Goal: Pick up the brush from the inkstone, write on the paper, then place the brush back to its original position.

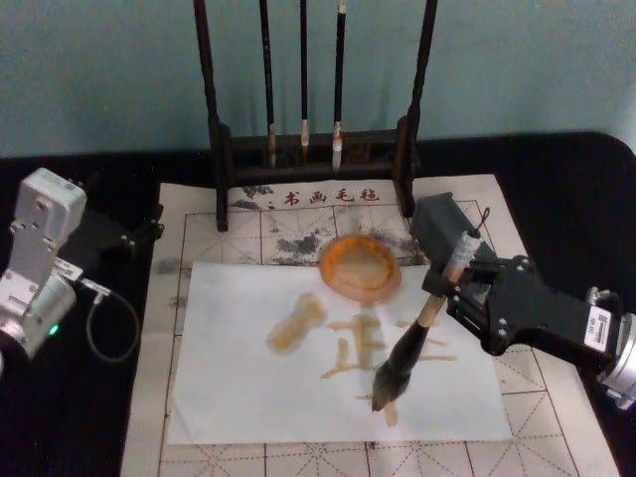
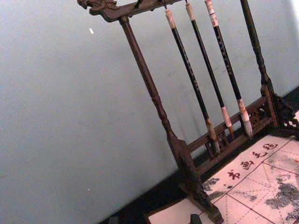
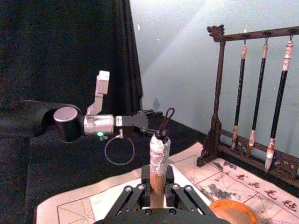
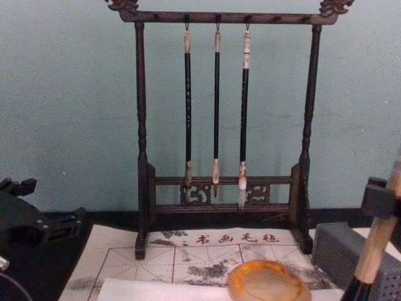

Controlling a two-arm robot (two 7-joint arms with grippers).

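Observation:
My right gripper (image 1: pixel 443 287) is shut on the tan handle of the brush (image 1: pixel 399 373), which leans down to the left. Its bushy bristles touch the white paper (image 1: pixel 238 397) near the front right. Several amber strokes and a pale blot mark the sheet. In the right wrist view the taped handle end of the brush (image 3: pixel 159 156) stands up between the right gripper's fingers (image 3: pixel 158 185). The round orange inkstone (image 1: pixel 360 266) sits on the back edge of the paper, left of the gripper, with nothing on it. The left gripper (image 1: pixel 134 234) rests off the mat at the far left.
A dark wooden rack (image 1: pixel 310 164) with three thin hanging brushes stands at the back of the beige gridded mat (image 1: pixel 556 417). A grey rectangular block (image 1: pixel 442 224) lies right of the inkstone, close behind my right gripper. Black cloth surrounds the mat.

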